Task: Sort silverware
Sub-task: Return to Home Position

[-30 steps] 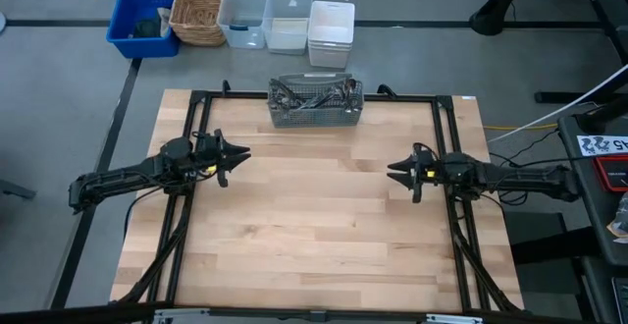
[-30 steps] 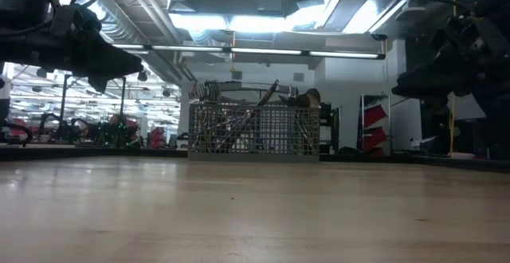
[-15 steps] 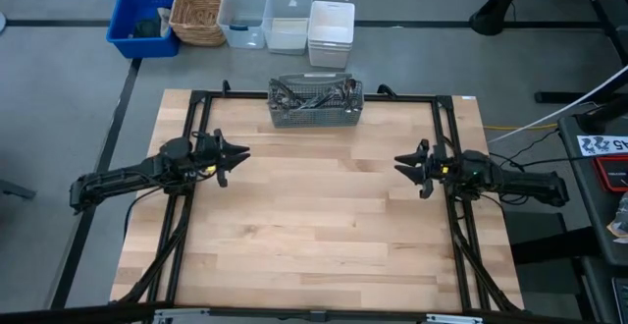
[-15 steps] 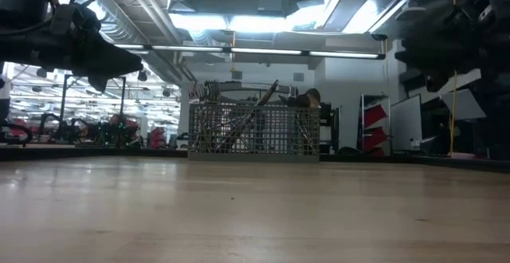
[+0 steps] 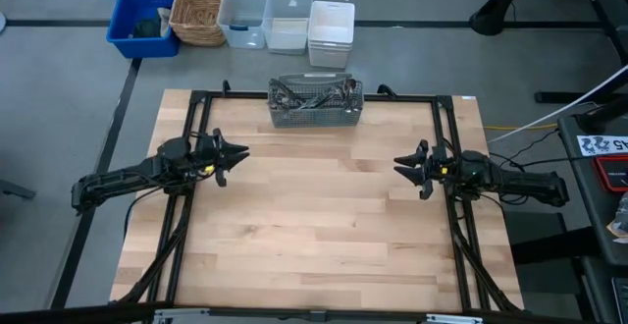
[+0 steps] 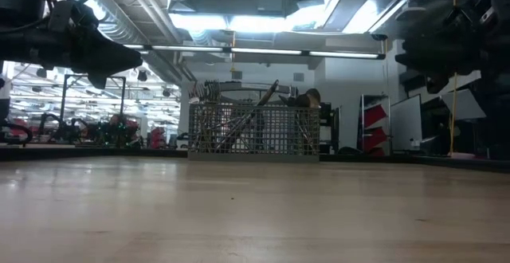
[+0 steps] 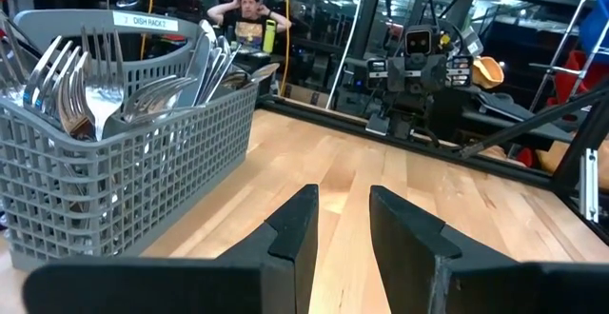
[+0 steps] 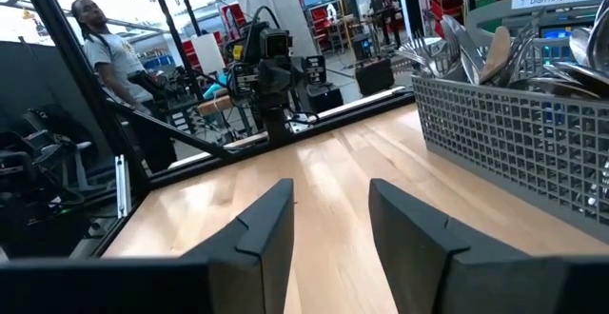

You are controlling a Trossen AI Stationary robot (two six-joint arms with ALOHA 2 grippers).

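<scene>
Nearest us, the wooden table [image 5: 314, 250] shows bare boards with no cutlery lying loose that we can see, so we judge the sorting finished or all but finished. Midway across, the two arms lie low along opposite sides and point inward at each other. The left gripper [image 5: 238, 153] and the right gripper [image 5: 400, 164] are well apart and raised off the wood. This looks to us like a resting pose, chosen to leave the middle of the table open. In each wrist view that arm's own jaws stand apart with only bare table showing between them, so both claws are open and carry nothing, which fits arms that have no piece left to fetch. Farther on, centred at the table's far edge, sits the grey mesh basket [image 5: 316, 118]. The silverware [image 5: 314, 92] stands inside it, handles down, with tines, bowls and blades sticking up above the rim. From the left wrist view the forks seem bunched toward one end, though we cannot tell for sure which compartment holds what. The basket's central spot puts it within reach of either arm. Beyond the table, on the floor, stand a blue bin [image 5: 142, 20], a wicker basket [image 5: 196, 10], two clear tubs [image 5: 265, 15] and a white container [image 5: 331, 31].
</scene>
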